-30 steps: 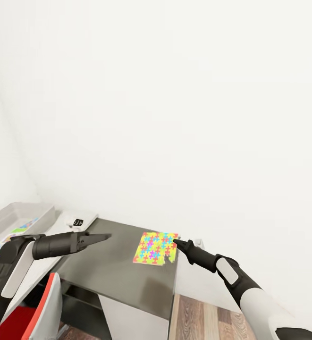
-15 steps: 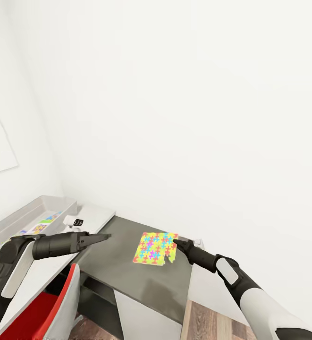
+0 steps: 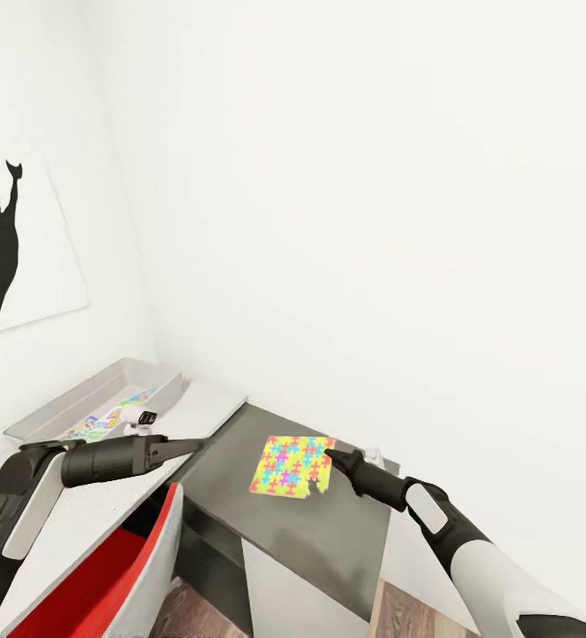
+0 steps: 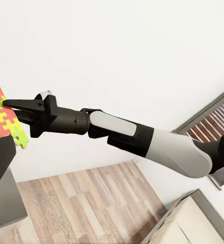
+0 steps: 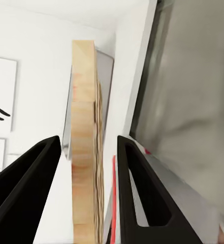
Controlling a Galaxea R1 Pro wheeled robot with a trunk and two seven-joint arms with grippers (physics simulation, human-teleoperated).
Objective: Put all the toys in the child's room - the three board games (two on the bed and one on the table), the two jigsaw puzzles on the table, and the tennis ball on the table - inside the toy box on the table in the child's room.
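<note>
The puzzle (image 3: 293, 466) hangs in the air over the dark part of the counter (image 3: 239, 505), pinched by its edge in the right claw (image 3: 330, 456), whose fingers stand either side of the board in the right wrist view. The left claw (image 3: 197, 443) hovers near it, spread wide open and holding nothing. The toy box (image 3: 62, 409) sits well apart at the counter's far end with colourful flat toys already inside. This puzzle is not yet delivered; it needs carrying across and releasing.
</note>
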